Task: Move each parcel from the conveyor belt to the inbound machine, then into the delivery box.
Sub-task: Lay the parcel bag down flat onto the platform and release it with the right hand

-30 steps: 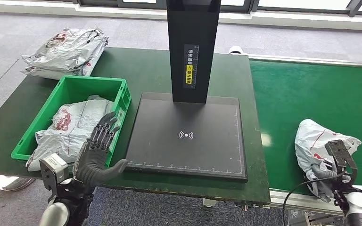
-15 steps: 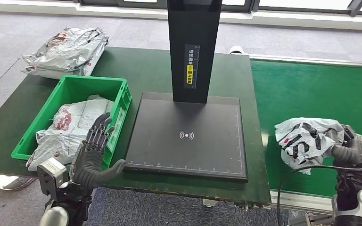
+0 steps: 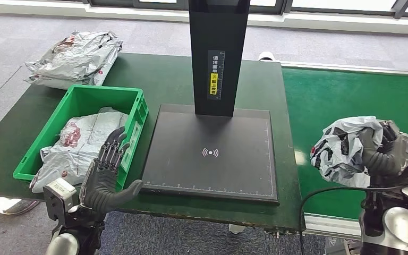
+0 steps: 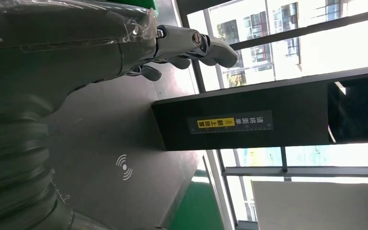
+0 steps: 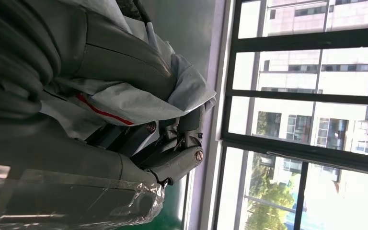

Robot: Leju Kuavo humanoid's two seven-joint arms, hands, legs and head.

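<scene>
Right hand [image 3: 383, 151] is what we carry the grey crumpled parcel [image 3: 345, 149] in, fingers wrapped around it above the green conveyor belt [image 3: 350, 101], so the inbound machine's scan plate [image 3: 212, 154] lies just to the parcel's left, nearer the left arm. Left hand [image 3: 109, 170] hangs spread and empty beside the plate's near-left corner. Left of the plate, the green delivery box [image 3: 79, 95] holds one grey parcel [image 3: 79, 143].

My right hand [image 3: 385, 151] grips a crumpled grey parcel [image 3: 342, 149] with black and red print, raised above the green conveyor belt [image 3: 350, 98]. The black inbound machine [image 3: 212, 154] stands beside it; the green delivery box [image 3: 82, 98] holds one grey parcel.
</scene>
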